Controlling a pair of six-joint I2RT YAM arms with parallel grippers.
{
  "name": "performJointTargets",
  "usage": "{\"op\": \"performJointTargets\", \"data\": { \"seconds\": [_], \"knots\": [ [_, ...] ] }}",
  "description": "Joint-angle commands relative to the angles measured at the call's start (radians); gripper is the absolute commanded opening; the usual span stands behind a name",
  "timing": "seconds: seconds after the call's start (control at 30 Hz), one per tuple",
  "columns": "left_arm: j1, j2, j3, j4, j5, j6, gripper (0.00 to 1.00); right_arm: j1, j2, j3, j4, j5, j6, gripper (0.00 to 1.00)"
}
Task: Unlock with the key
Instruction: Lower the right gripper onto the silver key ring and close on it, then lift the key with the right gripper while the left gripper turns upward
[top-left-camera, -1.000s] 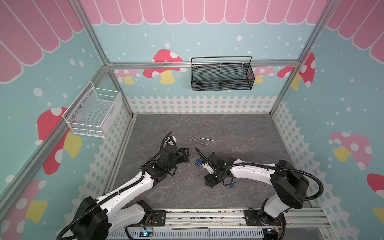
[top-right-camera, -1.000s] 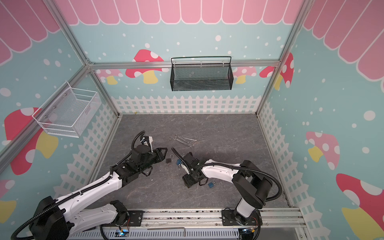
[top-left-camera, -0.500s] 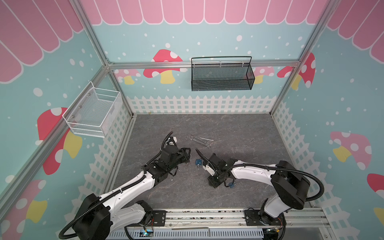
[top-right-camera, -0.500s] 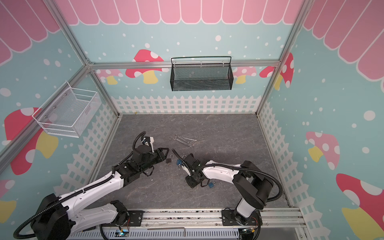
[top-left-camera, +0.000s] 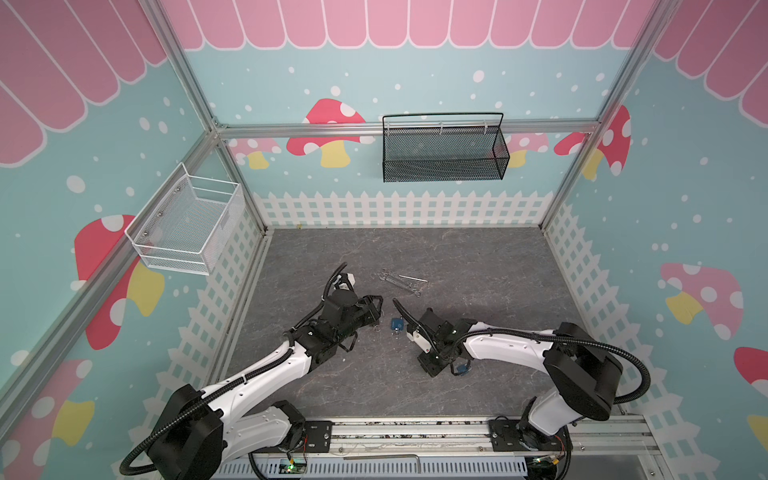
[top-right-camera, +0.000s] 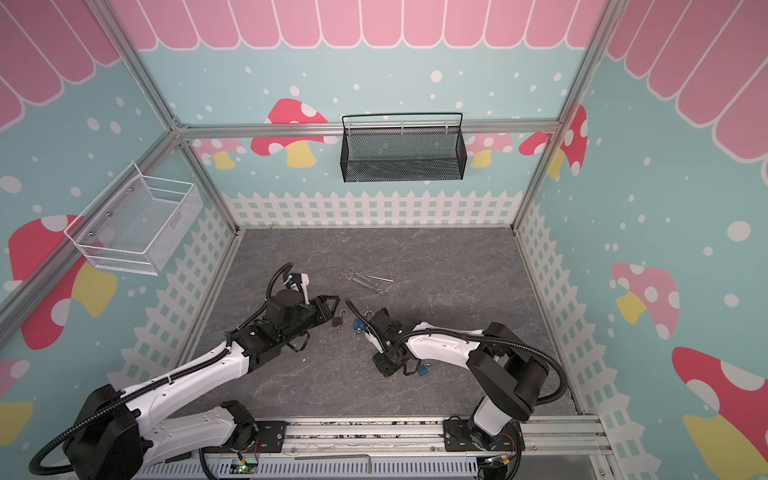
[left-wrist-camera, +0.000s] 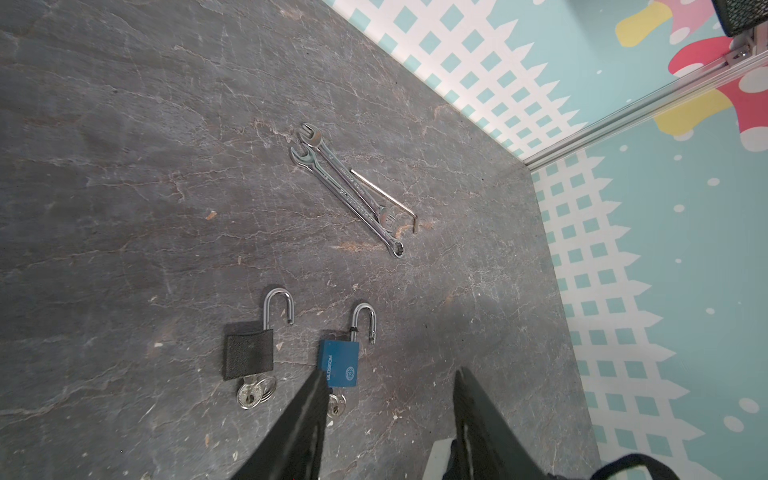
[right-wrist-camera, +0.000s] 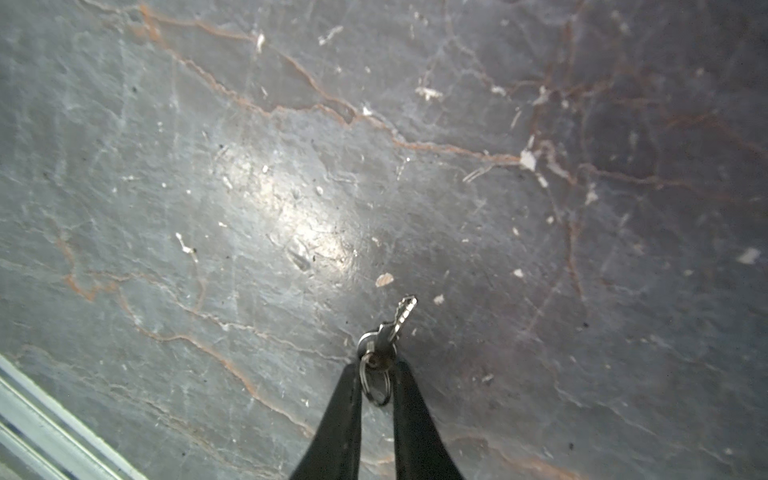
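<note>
**Both arms over the grey counter (top-left-camera: 478, 266), seen from the open front.**

- **Right arm (top-left-camera: 507, 352):** The forearm lies low and reaches towards the middle. The wrist is turned back towards the near rail, so the right jaws tip down at the counter. They are closing on the bow of a small silver key (right-wrist-camera: 390, 332). Its ring (right-wrist-camera: 376, 384) hangs between the tips, and the blade sticks out clear of them, close over the stone.
- **Left arm (top-left-camera: 266, 374):** It is stretched diagonally towards the centre. The left jaws are released, with nothing between them.
- **Padlocks:** Just ahead of the left jaws lie a black padlock (left-wrist-camera: 249, 351) and a blue padlock (left-wrist-camera: 338, 363), side by side but apart. Each has its shackle sprung open and inserted keys (left-wrist-camera: 252, 392) at the base (one left tip overlaps the blue body's corner in the wrist view). Another blue padlock (top-right-camera: 424, 369) lies just beside the right jaws. I cannot tell whether its shackle is shut.
- **Farther back:** Two spanners (left-wrist-camera: 347, 187) and a hex key (left-wrist-camera: 384, 193) lie together.
- **On the walls:** There is a white wire basket (top-left-camera: 187, 224) and a black mesh basket (top-left-camera: 442, 153).
</note>
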Motion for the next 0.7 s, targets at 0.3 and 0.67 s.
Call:
{"op": "performJointTargets", "data": {
  "seconds": [0.3,0.67],
  "knots": [
    [0.006,0.007,-0.010,0.028,0.013,-0.047,0.48,-0.004,-0.062,-0.033,0.024,0.041,-0.052,0.01],
    [0.007,-0.050,-0.064,0.112,0.089,-0.246,0.48,-0.013,-0.155,-0.028,0.090,0.111,-0.118,0.00]
  ]
}}
